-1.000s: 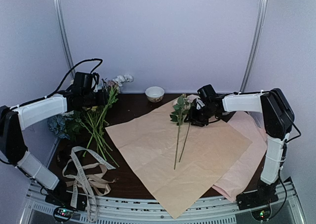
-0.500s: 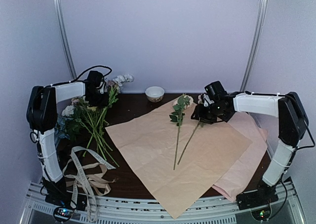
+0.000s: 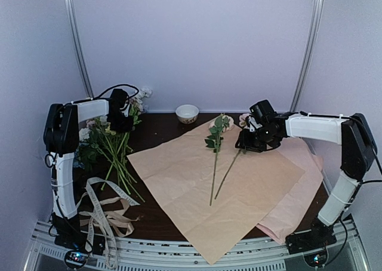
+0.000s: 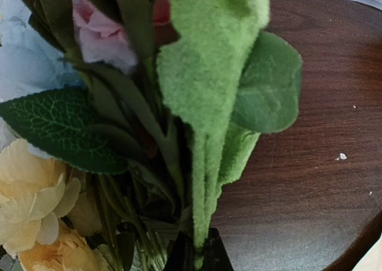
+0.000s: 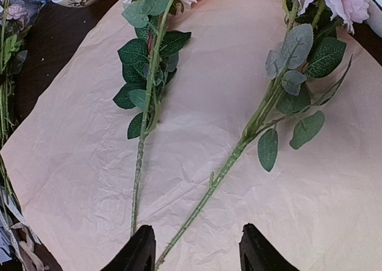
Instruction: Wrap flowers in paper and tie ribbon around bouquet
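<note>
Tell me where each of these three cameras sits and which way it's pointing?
Top external: above and behind the arms, looking down on the table; both arms show, left gripper in the flowers, right gripper over the paper.
Left wrist: on the left arm, close among leaves; fingertips shut at a fuzzy leaf's base.
Right wrist: on the right arm, looking down on paper and two stems; open fingertips at bottom.
Shared: top and right wrist both show those stems and the bowl.

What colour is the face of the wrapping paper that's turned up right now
Peach-tan, slightly crinkled. The paper shows best in the right wrist view.
</note>
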Controlling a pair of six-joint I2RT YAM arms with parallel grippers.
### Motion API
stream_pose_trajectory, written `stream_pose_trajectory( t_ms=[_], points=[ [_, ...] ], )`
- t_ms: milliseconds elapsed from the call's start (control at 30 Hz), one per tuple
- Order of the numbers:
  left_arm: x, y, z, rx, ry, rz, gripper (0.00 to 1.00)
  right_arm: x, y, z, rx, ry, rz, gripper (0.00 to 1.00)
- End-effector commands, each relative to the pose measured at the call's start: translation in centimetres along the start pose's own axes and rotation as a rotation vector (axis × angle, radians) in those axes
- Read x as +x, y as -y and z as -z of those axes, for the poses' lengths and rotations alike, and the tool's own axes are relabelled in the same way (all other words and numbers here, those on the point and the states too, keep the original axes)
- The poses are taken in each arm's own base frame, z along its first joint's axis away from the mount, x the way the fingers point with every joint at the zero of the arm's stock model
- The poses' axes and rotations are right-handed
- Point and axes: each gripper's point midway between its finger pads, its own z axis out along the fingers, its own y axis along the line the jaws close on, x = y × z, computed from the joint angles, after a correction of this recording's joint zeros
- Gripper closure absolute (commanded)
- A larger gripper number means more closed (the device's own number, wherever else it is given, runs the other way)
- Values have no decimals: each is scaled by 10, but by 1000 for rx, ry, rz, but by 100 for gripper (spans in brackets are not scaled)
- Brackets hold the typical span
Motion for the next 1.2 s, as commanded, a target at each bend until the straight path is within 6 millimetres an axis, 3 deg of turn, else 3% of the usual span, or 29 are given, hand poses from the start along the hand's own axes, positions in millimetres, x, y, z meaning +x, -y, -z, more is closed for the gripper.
stream_pose_trajectory(
  t_ms=[0, 233, 333, 500, 633, 800, 967, 1167],
  points=[
    [-16, -9, 22, -25, 60, 26, 97, -3, 3, 9, 20, 23, 19, 52],
    [-33, -26, 62, -101, 177, 31, 100, -3, 2, 9, 18, 12, 23, 52],
    [-44, -27, 83, -105, 236, 2, 93, -4, 2, 12, 19, 19, 27, 52],
    [-52, -30, 98, -124, 272, -28, 92, -4, 0, 13, 12, 20, 27, 52],
    [-54, -28, 95, -103, 270, -47, 87, -4, 0, 15, 12, 23, 29, 52],
    [-40, -35, 73, -75, 208, -11, 84, -3, 2, 18, 15, 27, 31, 51],
    [-23, -37, 59, -60, 167, -12, 70, -1, 4, 17, 18, 25, 32, 51],
    [-5, -44, 46, -61, 123, -4, 75, 1, 4, 18, 16, 27, 32, 51]
  ],
)
